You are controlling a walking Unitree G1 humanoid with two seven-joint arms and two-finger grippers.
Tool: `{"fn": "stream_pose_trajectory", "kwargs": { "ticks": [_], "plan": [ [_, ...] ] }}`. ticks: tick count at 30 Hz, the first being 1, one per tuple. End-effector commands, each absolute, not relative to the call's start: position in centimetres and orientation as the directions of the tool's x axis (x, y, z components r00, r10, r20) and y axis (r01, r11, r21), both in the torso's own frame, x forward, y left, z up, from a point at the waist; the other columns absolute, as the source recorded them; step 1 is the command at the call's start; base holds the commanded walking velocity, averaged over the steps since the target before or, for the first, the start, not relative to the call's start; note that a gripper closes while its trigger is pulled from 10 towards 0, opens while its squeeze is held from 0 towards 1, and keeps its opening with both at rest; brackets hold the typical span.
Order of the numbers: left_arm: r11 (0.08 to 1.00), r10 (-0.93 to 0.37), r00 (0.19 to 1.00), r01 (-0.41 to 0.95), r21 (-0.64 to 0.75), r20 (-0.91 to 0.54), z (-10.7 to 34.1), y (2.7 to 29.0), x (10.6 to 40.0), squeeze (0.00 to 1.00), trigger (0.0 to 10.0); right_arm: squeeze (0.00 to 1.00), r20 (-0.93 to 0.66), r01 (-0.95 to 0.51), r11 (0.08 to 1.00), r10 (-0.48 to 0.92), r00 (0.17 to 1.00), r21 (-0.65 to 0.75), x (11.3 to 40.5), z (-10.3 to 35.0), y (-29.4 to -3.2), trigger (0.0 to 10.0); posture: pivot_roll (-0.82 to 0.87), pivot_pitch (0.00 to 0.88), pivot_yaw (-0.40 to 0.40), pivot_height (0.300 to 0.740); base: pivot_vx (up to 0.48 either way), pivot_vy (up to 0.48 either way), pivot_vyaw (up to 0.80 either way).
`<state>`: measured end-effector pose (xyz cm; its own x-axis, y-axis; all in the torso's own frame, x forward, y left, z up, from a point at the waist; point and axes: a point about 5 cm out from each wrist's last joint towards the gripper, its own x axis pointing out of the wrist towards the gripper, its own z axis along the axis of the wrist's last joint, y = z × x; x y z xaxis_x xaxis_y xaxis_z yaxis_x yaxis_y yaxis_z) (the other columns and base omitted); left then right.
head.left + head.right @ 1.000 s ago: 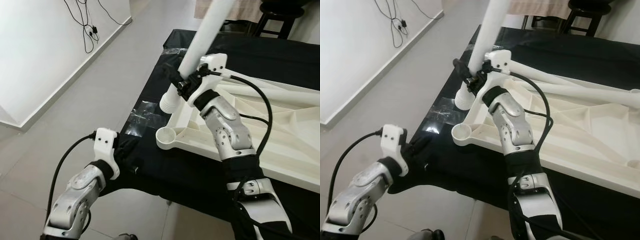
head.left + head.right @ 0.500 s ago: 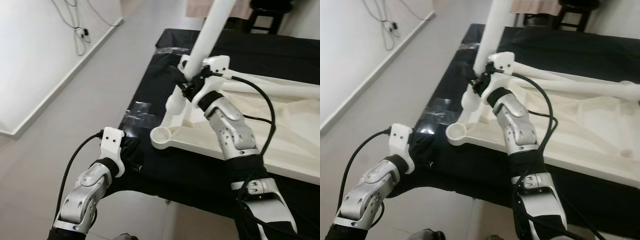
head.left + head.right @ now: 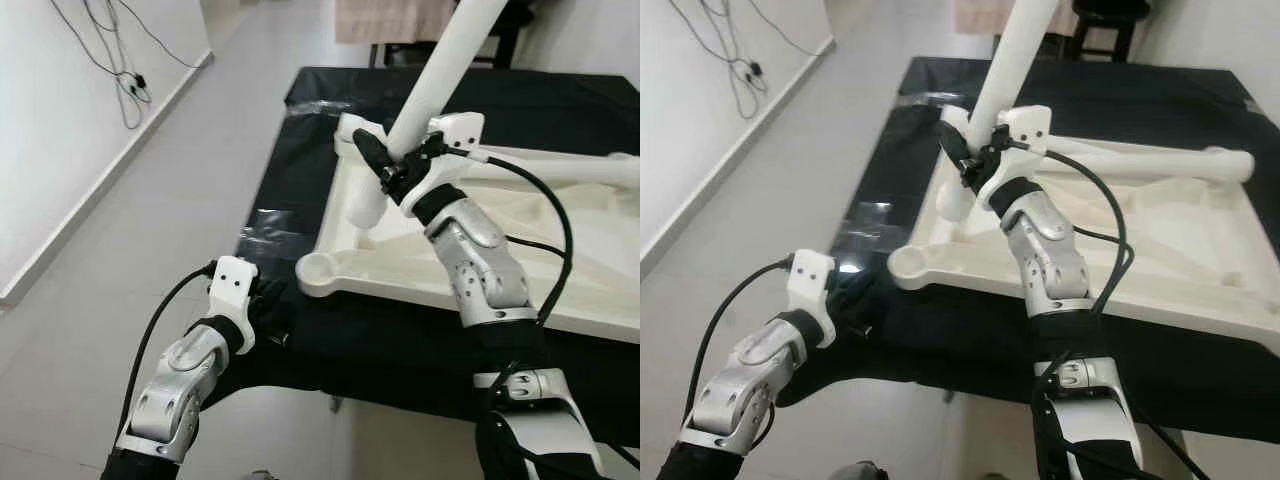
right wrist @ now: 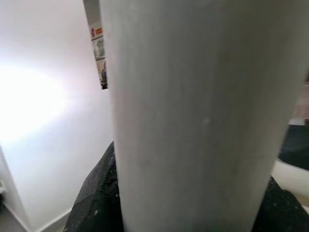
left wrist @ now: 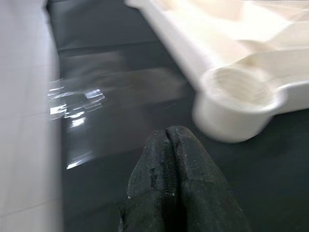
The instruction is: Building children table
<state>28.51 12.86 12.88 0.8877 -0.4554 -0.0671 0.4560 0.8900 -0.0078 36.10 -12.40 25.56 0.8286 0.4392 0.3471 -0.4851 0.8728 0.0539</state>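
Observation:
A white upturned table top (image 3: 400,272) lies on the black-covered table, with a round open leg socket (image 3: 322,270) at its near left corner. My right gripper (image 3: 388,166) is shut on a long white table leg (image 3: 440,70). The leg is tilted, and its ribbed lower end hangs over the top's left rim, beyond that socket. In the right wrist view the leg (image 4: 193,121) sits between the black fingers (image 4: 94,198). My left gripper (image 5: 166,133) is shut and empty, low over the black cloth a short way from the socket (image 5: 239,94). A second white leg (image 3: 1140,160) lies across the top's far side.
The black cloth (image 3: 300,130) hangs over the table's left edge, with shiny clear film (image 3: 270,225) on it. Grey floor runs along the left up to a white wall with dangling cables (image 3: 125,70). A dark stool (image 3: 1110,15) stands behind the table.
The camera has shifted. My right gripper has carried the leg rightward, so its lower end went from outside the top's left edge to over the rim. The left gripper edged closer to the socket.

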Motion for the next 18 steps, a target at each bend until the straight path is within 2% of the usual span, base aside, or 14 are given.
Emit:
{"fn": "stream_pose_trajectory", "kwargs": {
  "ticks": [1,17,18],
  "plan": [
    [0.895,-0.445,0.893,0.447,0.008,-0.071,12.71,13.22,28.61,0.00,10.0,0.00,0.357,-0.504,0.862,0.454,0.816,0.057,36.12,26.00,-11.78,10.0,-0.04,0.078,0.000,0.740,0.000,0.000,-0.80],
    [0.893,-0.449,0.892,0.449,-0.007,-0.060,12.58,13.02,28.83,0.00,10.0,0.00,0.370,-0.504,0.863,0.456,0.810,0.041,36.08,26.48,-11.91,10.0,-0.05,0.070,-0.004,0.740,0.000,0.000,-0.80],
    [0.893,-0.449,0.892,0.450,-0.005,-0.058,12.57,13.02,28.84,0.00,10.0,0.00,0.378,-0.505,0.862,0.456,0.806,0.036,36.02,26.55,-11.82,10.0,-0.05,0.070,-0.004,0.740,0.000,0.000,0.00]
  ]
}}
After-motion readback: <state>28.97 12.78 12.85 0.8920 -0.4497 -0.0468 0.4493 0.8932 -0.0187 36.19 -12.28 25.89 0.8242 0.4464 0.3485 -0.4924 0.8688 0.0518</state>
